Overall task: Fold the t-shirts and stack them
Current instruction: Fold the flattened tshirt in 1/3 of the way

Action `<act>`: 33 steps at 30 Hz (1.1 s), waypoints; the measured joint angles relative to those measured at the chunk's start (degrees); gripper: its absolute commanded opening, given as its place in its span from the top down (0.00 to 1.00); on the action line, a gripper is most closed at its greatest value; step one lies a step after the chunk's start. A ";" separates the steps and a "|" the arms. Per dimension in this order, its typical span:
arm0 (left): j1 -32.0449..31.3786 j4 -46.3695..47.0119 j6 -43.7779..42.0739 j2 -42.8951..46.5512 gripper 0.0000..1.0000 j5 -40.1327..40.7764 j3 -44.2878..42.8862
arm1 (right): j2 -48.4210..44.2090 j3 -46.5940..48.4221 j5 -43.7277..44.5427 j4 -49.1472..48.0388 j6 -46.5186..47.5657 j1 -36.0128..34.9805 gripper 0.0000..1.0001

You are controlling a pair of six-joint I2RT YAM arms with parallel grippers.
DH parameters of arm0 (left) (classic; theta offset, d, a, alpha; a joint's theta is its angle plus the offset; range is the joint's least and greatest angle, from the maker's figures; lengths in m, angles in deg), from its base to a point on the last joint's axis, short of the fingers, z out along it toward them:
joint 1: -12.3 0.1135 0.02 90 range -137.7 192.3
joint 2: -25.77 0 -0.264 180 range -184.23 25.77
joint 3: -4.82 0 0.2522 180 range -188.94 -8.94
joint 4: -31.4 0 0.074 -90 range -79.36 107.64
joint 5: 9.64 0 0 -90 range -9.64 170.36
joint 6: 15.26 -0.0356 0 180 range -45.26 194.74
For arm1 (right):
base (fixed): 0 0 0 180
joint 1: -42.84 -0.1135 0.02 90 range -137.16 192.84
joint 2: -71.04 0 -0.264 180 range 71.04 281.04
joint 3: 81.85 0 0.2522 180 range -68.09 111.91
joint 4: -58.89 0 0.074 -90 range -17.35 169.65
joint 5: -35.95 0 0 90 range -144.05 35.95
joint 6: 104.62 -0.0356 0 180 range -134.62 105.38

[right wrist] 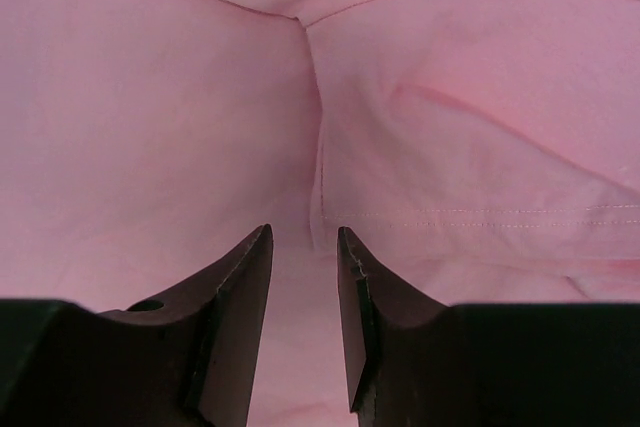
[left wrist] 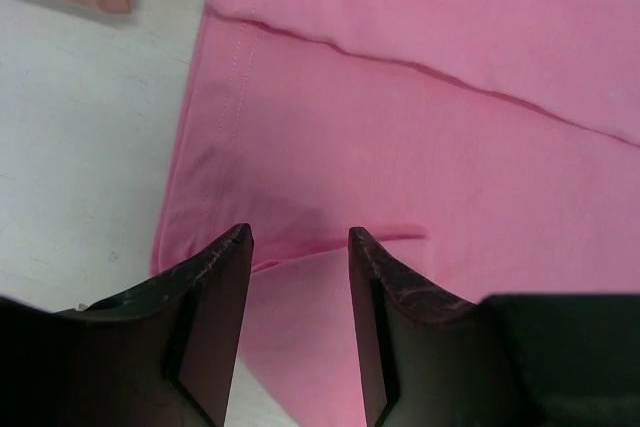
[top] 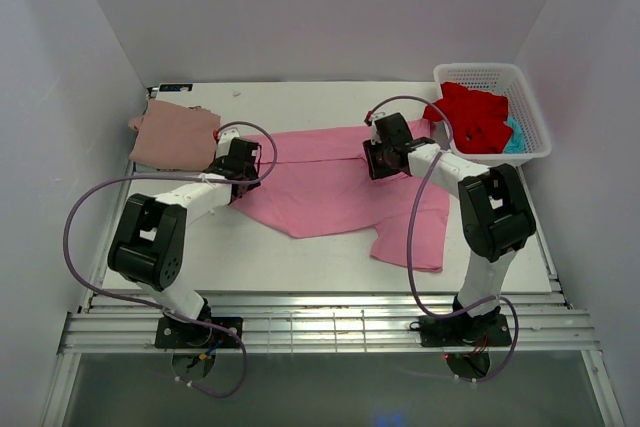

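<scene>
Pink t-shirt (top: 330,192) is lying spread across the worktop (top: 300,262), stretching beneath and between both sets of jaws. Left gripper (left wrist: 300,237) is hanging over the shirt's hemmed edge, jaws spread and pinching nothing, with cloth showing through the gap. Right gripper (right wrist: 305,232) is hovering over a stitched seam, jaws likewise standing apart and gripping nothing. Dusty rose t-shirt (top: 172,137) is sitting folded just beyond the left jaws, on their outer side, its corner close to the pink edge. Red t-shirt (top: 472,117) is lying bunched beside a teal t-shirt (top: 514,135) inside a white latticed basket (top: 480,72), off to the right of the right jaws.
</scene>
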 measured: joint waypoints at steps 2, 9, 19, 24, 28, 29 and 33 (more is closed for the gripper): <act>0.02 -0.17 0.31 0.85 0.46 0.04 0.35 | 0.26 0.00 0.02 -0.15 -0.20 -0.20 0.62; 0.00 -0.04 0.70 2.91 0.46 0.44 0.96 | 2.62 -0.50 1.57 -0.26 -0.61 -0.94 0.62; 0.00 -0.13 0.70 4.04 0.46 1.14 1.97 | 3.76 -0.83 3.72 -0.46 -0.81 -0.96 0.92; 0.00 -0.13 0.70 4.04 0.46 1.11 1.97 | 3.74 -0.81 5.03 -0.48 -0.81 -1.64 0.92; 0.00 -0.13 0.76 4.04 0.46 1.09 1.97 | 3.58 -0.66 5.81 0.11 -0.79 -2.49 0.92; 0.00 -0.11 0.81 4.04 0.46 1.09 1.97 | 3.52 -0.55 5.92 0.42 -0.81 -2.82 0.92; 0.00 -0.11 0.90 4.04 0.46 1.09 2.12 | 3.17 1.09 6.36 2.73 -0.87 -4.72 0.92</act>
